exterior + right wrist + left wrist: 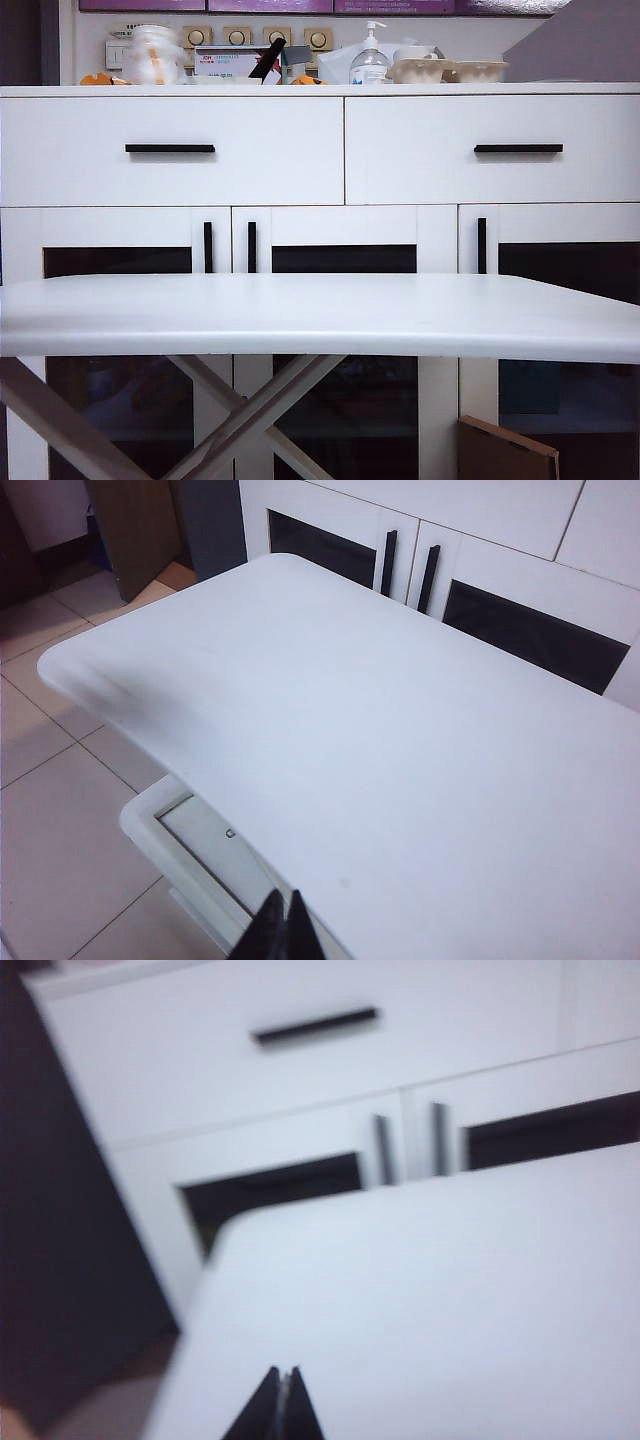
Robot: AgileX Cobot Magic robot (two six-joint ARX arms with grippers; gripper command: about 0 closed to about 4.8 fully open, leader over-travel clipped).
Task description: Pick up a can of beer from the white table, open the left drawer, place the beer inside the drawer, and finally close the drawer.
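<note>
The can of beer shows in none of the three views, so its place cannot be told. The white counter (320, 310) spans the exterior view, its near edge cut off at both sides and its crossed legs (250, 410) cut at the bottom. Neither arm appears in that view.

The left pincer (283, 1408) is only two dark tips pressed together, at 6 o'clock in its own blurred view, over the counter's corner. Beyond it, toward 12 o'clock, the left drawer (170, 150) sits flush and shut, its black bar handle (315, 1026) level. The right pincer (283, 925) is likewise pressed together and holds nothing, hanging over the counter's edge, with floor tiles (50, 780) below.

On the cabinet top (320, 89) sit a clear pump bottle (369, 60) at 12 o'clock, some bowls (450, 70) and a white box with red print (228, 64) (too small to read). A brown cardboard piece (505, 450) at 5 o'clock is partly cut off.
</note>
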